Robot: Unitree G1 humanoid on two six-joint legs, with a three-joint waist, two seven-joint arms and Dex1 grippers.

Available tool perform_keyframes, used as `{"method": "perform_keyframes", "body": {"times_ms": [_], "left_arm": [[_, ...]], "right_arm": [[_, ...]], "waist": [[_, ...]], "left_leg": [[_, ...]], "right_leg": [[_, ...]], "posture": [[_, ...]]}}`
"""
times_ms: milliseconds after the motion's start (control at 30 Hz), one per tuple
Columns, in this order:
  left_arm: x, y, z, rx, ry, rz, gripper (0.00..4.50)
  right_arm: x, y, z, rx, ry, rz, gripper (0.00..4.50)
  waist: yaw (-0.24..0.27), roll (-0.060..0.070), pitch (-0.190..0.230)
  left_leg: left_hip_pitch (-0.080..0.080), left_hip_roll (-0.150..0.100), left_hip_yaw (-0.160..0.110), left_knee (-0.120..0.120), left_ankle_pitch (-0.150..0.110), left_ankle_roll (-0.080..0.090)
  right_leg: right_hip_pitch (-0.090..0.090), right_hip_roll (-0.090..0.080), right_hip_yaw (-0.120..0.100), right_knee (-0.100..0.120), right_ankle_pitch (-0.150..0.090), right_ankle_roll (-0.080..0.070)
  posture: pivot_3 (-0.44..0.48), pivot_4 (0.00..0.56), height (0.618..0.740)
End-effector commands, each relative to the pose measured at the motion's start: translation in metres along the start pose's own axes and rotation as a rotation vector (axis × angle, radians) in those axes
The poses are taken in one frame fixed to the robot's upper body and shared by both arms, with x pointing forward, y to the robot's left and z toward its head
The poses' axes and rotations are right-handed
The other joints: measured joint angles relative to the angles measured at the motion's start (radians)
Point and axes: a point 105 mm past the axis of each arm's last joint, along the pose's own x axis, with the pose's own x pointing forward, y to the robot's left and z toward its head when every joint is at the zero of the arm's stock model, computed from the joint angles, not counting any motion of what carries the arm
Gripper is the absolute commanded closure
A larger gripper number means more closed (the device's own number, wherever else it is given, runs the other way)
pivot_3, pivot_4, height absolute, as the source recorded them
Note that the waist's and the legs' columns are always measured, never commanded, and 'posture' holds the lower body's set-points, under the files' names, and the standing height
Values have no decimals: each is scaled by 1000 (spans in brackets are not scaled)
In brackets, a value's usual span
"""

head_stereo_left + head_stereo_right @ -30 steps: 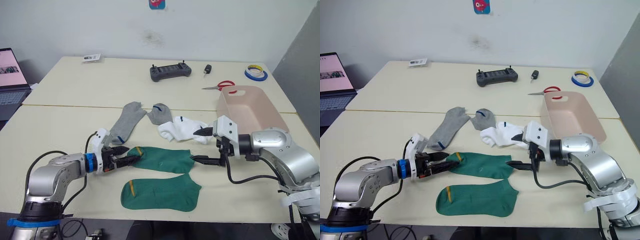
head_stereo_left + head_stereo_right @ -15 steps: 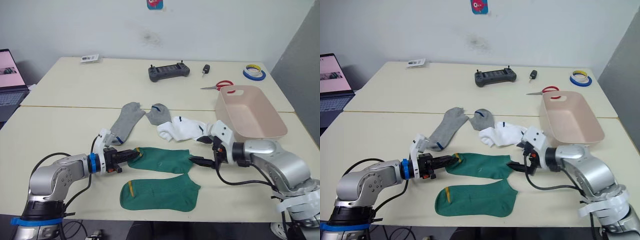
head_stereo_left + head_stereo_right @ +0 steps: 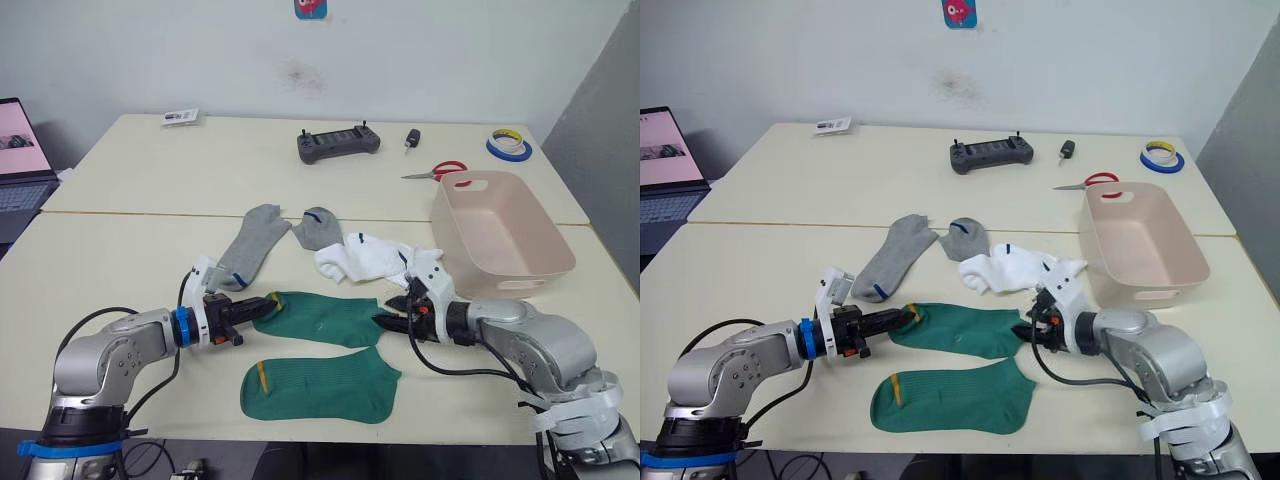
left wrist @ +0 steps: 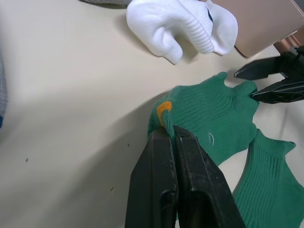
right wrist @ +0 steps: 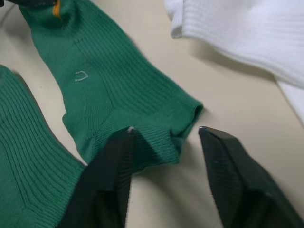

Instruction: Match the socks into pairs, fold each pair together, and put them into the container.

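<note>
Socks of the green pair lie at the near edge of the surface [image 3: 120,250]. The upper green sock [image 3: 320,317] stretches crosswise, its long axis running between the two arms. The left end effector [image 3: 247,309] is clamped on its yellow-marked toe. At the opposite end, the right end effector [image 3: 392,318] straddles the edge with fingers spread, not yet closed. The lower green sock [image 3: 325,387] lies just beside it, nearer the robot. The pink container [image 3: 500,240] waits beyond the right arm.

Two green socks [image 3: 322,350] flat near the front edge, grey pair [image 3: 270,238] and crumpled white pair [image 3: 365,258] behind, pink container [image 3: 500,235] right
</note>
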Motion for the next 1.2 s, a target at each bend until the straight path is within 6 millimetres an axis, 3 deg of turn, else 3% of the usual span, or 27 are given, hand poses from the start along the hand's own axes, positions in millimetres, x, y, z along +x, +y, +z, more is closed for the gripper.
{"method": "perform_keyframes", "body": {"times_ms": [33,100,133,367,500,600,733,900,1200], "left_arm": [[-3,-6,11,41,-52,-14,4500],[-3,-6,11,42,-56,-12,4500],[-4,-6,12,44,-59,-13,4500],[-15,-22,36,81,-120,-34,4500],[-28,-45,50,68,-158,-76,4500],[-38,-62,49,13,-164,-114,4500],[-55,-82,31,-106,-136,-163,4500],[-64,-91,1,-285,-98,-126,4500],[-56,-80,-66,-441,24,34,4500]], "right_arm": [[-2,9,5,-26,-17,38,3661],[-2,10,5,-32,-19,44,4358],[-3,10,6,-38,-23,45,4476],[-20,12,31,-116,-134,69,4476],[-37,23,45,-136,-193,124,4476],[-52,35,51,-131,-224,191,4476],[-72,53,48,-85,-204,309,4476],[-77,67,26,-21,-91,374,4476],[-42,64,-10,-92,49,275,4476]], "waist": [[-1,0,0],[-1,0,0],[-1,0,0],[0,0,0],[0,0,0],[-1,0,0],[-2,0,0],[-1,0,0],[0,0,0]], "left_leg": [[0,0,0,0,0,0],[0,0,0,0,0,0],[0,0,0,0,0,0],[0,0,0,0,0,0],[0,0,0,0,0,0],[0,0,-1,0,0,0],[1,1,0,0,0,0],[3,1,0,-1,0,0],[4,0,2,-2,0,0]], "right_leg": [[0,0,0,0,0,0],[0,0,0,0,0,0],[0,0,0,0,0,0],[0,0,0,0,0,0],[0,0,0,0,0,0],[1,0,0,-1,0,0],[1,0,0,-1,0,0],[3,-1,1,-2,0,0],[3,-1,3,-3,0,0]], "posture": [[0,150,737],[0,150,737],[0,150,737],[0,150,737],[0,150,737],[0,150,737],[0,150,737],[0,150,737],[0,150,737]]}}
